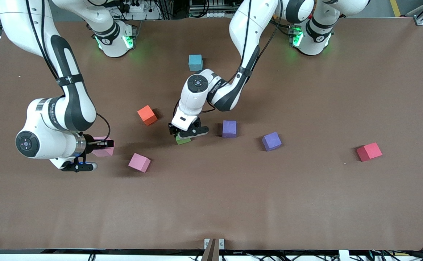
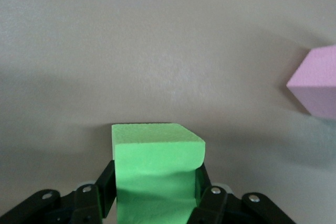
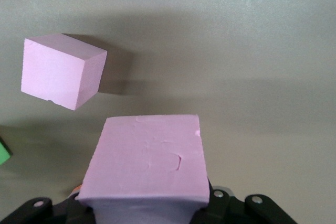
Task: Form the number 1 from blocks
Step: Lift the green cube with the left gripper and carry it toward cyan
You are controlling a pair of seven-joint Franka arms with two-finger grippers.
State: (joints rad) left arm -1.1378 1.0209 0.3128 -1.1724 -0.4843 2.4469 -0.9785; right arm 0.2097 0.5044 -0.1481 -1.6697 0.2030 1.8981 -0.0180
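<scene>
Brown matting covers the whole surface, with the two white arms rooted along its far edge.

Nearest the front camera lies a loose pink block, resting on the matting toward the right arm's end. Just beside it, a touch farther from the camera and closer to that end, the right pincer is clamped on the second pink block, the cube filling the gap between its black fingers; whether that block touches the matting I cannot tell.

Toward the left arm's end, well apart from everything else, sits the red block. One purple block lies turned at an angle between the red one and the middle of the surface.

Near the middle, the left pincer has its jaws drawn in against the sides of the green block, whose foam is dented where the fingers press. The block appears to sit low at the matting. Beside it, toward the left arm's end, is the second purple block, square to the camera.

The orange block lies a little farther off, toward the right arm's end, turned at an angle.

Farthest from the camera is the light blue block, alone between the two arm bases.
</scene>
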